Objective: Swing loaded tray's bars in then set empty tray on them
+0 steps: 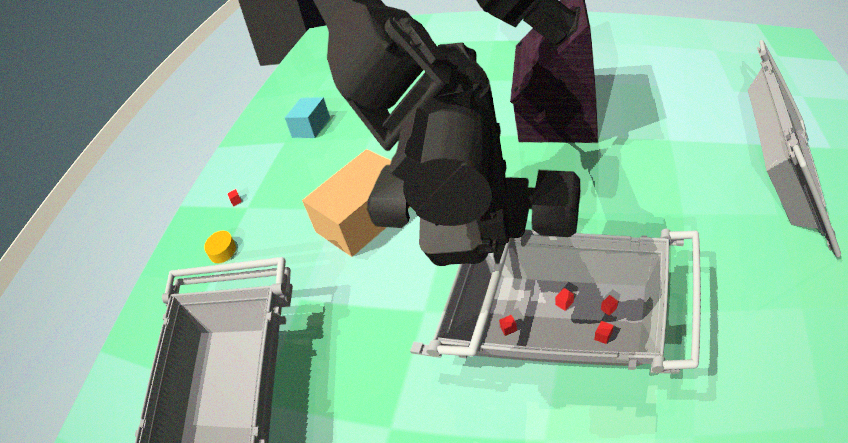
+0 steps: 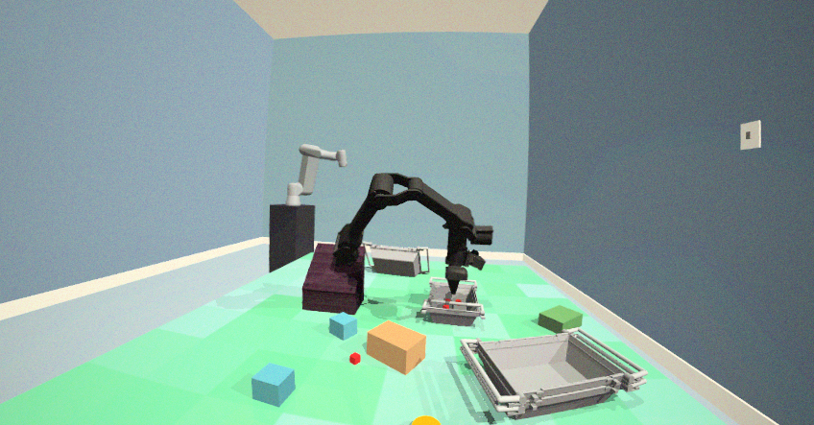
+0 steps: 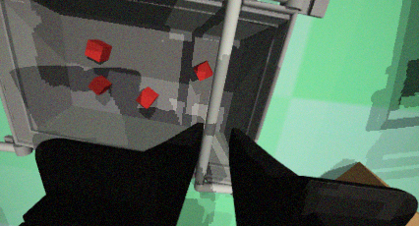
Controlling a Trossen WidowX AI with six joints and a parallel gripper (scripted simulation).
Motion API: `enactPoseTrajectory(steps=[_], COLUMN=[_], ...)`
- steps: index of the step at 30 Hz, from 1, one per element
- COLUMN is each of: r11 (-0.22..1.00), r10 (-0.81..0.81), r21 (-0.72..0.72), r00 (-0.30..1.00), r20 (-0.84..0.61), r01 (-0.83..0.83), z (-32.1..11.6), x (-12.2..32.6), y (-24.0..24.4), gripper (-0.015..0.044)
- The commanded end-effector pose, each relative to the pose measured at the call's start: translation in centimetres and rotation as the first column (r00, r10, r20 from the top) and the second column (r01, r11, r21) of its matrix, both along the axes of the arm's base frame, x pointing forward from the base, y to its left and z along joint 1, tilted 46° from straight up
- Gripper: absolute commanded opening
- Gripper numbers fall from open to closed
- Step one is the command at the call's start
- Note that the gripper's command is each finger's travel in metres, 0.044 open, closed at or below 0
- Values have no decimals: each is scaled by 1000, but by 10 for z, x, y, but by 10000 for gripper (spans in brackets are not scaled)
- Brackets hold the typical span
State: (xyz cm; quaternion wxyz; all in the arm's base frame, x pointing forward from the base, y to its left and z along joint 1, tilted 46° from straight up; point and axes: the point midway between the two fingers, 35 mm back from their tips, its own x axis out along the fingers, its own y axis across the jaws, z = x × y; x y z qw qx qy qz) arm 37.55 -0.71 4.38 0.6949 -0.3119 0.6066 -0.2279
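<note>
The loaded tray (image 1: pixel 595 263) (image 2: pixel 451 317) (image 3: pixel 133 34) stands on the table with several small red blocks (image 1: pixel 564 299) (image 3: pixel 98 50) inside. One wire bar (image 1: pixel 492 296) (image 3: pixel 222 59) lies in across its top near the left end in the top view. The other bar (image 1: pixel 696 302) is swung out past the right end. My gripper (image 2: pixel 454 291) (image 3: pixel 216 132) points down at the first bar, with a fingertip on each side; the fingers are slightly apart and do not clamp it. The arm partly hides that bar's back end in the top view. The empty tray (image 1: pixel 229 367) (image 2: pixel 542 372) stands apart, its bars out.
An orange box (image 1: pixel 339 206) (image 2: pixel 395 346) stands close to the left of the gripper in the top view. A dark purple block (image 1: pixel 553 105) (image 2: pixel 332 299) stands by the arm's base. Another grey tray (image 1: pixel 779 141) (image 2: pixel 395 262) is farther off. Blue blocks (image 2: pixel 274 385), a yellow cylinder (image 1: pixel 220 246) and a green block (image 2: pixel 560 318) stand around.
</note>
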Motion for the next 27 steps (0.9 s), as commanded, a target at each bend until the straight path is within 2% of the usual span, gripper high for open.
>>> enactPoseTrajectory(steps=[1, 7, 10, 11, 17, 25, 27], r11=[1000, 1000, 1000, 1000, 1000, 1000, 1000], r10=[5, 3, 2, 10, 5, -4, -4], r21=[13, 14, 10, 11, 17, 20, 17], r00=[1000, 1000, 1000, 1000, 1000, 1000, 1000], r20=[12, 12, 13, 9, 16, 22, 28], r01=[-5, -3, -2, -10, -5, 3, 4], z=[19, 83, 101, 70, -15, -143, -162], x=[3, -16, -25, -11, 6, -5, -9], y=[24, 87, 100, 78, 121, 163, 168], gripper=[88, 88, 88, 88, 88, 88, 88])
